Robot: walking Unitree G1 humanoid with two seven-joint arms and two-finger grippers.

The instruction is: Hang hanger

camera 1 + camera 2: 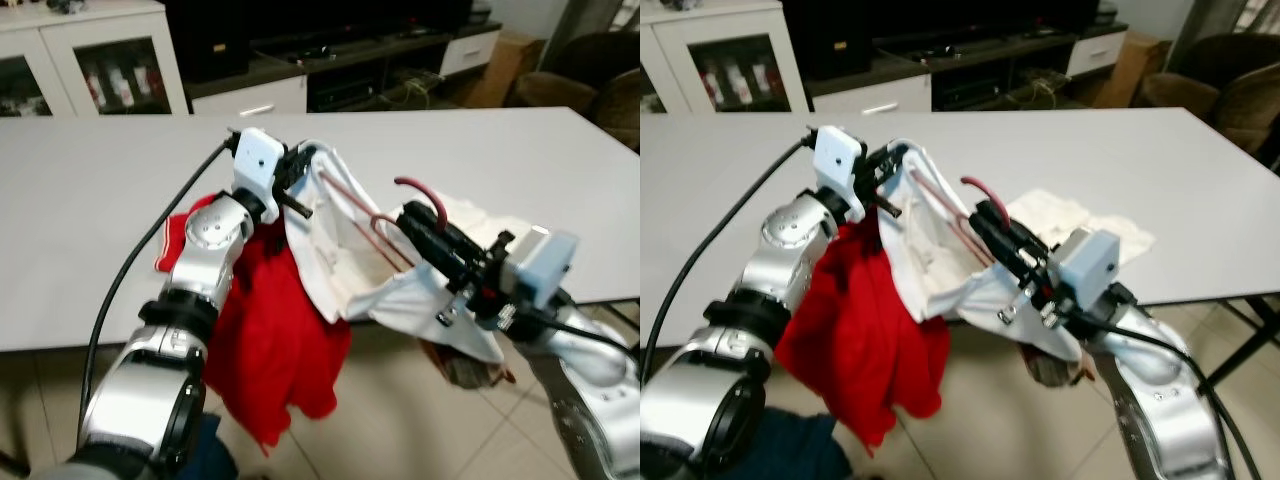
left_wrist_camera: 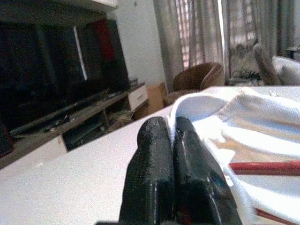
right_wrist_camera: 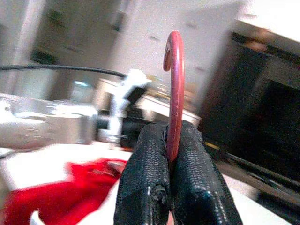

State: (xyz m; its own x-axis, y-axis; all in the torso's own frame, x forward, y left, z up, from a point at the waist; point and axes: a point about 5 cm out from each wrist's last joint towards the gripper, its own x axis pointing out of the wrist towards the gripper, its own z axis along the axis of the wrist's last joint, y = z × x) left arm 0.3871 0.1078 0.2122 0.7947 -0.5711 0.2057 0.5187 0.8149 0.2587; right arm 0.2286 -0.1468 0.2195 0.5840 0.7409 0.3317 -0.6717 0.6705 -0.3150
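Left arm: I have it raised over the near edge of the surface (image 1: 90,200), elbow bent, a red garment (image 1: 270,350) lying under the forearm and hanging toward the floor.
Left gripper (image 2: 174,140): jaws pressed together on the rim of the white shirt (image 1: 320,230); in the left wrist view the white cloth is pinched right between the two black fingers (image 2: 152,173), holding that opening up.
Hanger (image 1: 375,225): red wire, its body lies inside the white shirt between my two grippers, with the hook (image 3: 172,70) poking up out of the cloth.
Right gripper (image 3: 169,140): jaws clamped on the hook's shank, hook standing upright above the fingertips in the right wrist view.
Right arm: low and to the right, reaching forward and up, with the shirt hanging below the gripper.
Step in hand, my read: seating the shirt on the hanger before any hanging.
Doing it well: I would keep the left pinch firm, feed the hanger shoulders in slowly, and avoid snagging the red garment.
Rail or hook to hang on: I cannot make one out.
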